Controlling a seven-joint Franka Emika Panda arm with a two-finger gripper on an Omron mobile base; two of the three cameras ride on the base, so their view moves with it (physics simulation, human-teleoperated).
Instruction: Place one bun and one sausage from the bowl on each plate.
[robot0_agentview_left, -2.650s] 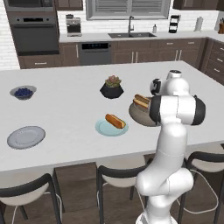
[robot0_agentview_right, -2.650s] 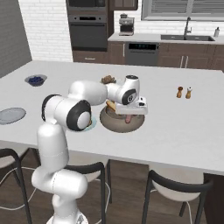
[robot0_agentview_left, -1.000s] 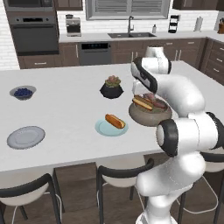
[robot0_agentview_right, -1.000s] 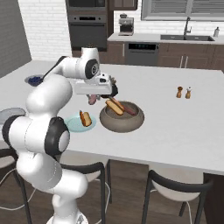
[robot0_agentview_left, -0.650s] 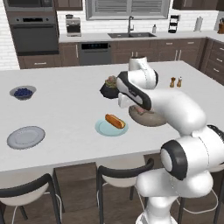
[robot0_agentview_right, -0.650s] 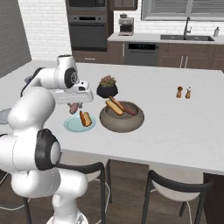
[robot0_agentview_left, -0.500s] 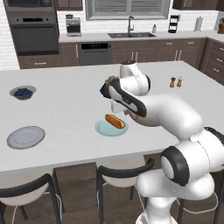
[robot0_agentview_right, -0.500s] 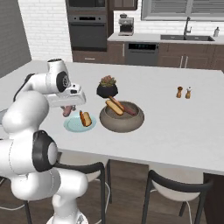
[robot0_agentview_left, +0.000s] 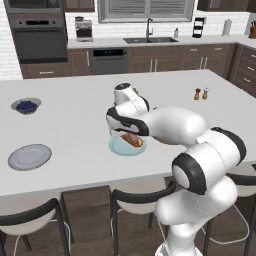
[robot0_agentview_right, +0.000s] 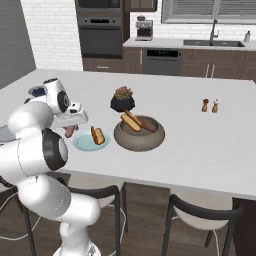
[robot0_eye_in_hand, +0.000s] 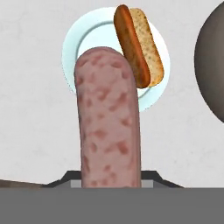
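My gripper (robot0_agentview_right: 70, 131) is shut on a mottled pink sausage (robot0_eye_in_hand: 109, 131) and holds it above the pale teal plate (robot0_agentview_right: 82, 142). One golden bun (robot0_eye_in_hand: 139, 43) lies on that plate (robot0_eye_in_hand: 83, 39). The wide grey-brown bowl (robot0_agentview_right: 139, 139) stands to the plate's right with the other bun (robot0_agentview_right: 129, 121) and the other sausage (robot0_agentview_right: 146, 124) inside. The light grey plate (robot0_agentview_left: 29, 156) lies bare at the counter's front left. In the left base view my arm hides the bowl and part of the teal plate (robot0_agentview_left: 120, 148).
A black plant pot (robot0_agentview_right: 122, 103) stands behind the bowl. A small bowl of blue berries (robot0_agentview_left: 26, 105) sits at the far left. Salt and pepper shakers (robot0_agentview_right: 210, 105) are to the right. Stools line the counter's front edge.
The arm has swung left from the big bowl, carrying the sausage away from it and to above the teal plate.
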